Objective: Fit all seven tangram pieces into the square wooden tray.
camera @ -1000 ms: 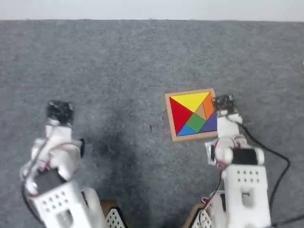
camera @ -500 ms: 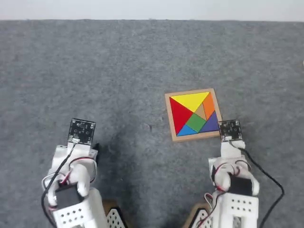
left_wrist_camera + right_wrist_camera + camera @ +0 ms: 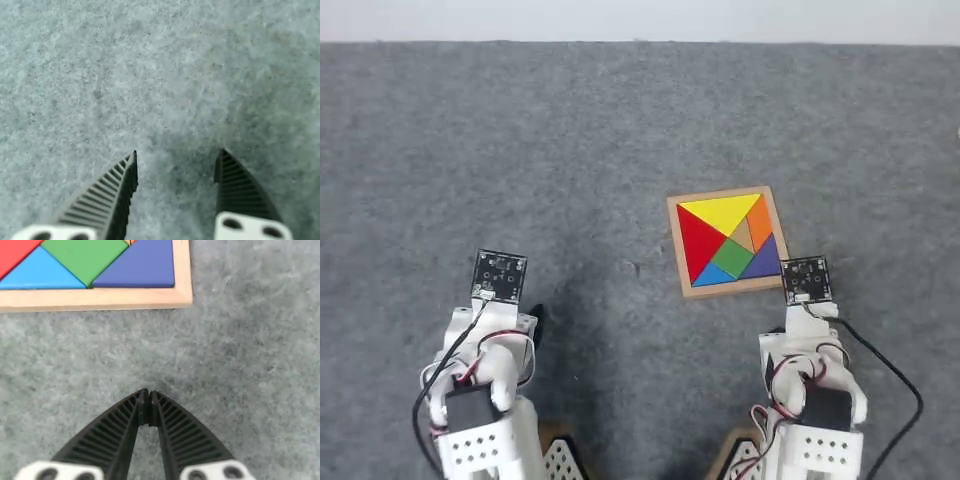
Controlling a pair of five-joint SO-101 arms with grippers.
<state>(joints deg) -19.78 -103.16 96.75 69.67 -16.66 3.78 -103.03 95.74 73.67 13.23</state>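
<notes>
The tray [image 3: 730,289] sits on the grey counter [image 3: 570,150] with all seven colored pieces [image 3: 728,238] packed flat inside. The right gripper [image 3: 149,391] is pinched closed on nothing, near the tray's corner. The left gripper [image 3: 178,152] is spread open and empty, well apart from the tray.

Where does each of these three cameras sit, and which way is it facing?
High view: fixed overhead, facing down on the grey mat, the wooden tray of coloured pieces, the left arm and the right arm.
Left wrist view: on the left arm's wrist, facing the mat past the open left fingers.
Right wrist view: on the right arm's wrist, facing the tray's corner past the shut right fingers.
Shared: the high and right wrist views both show the tray.
</notes>
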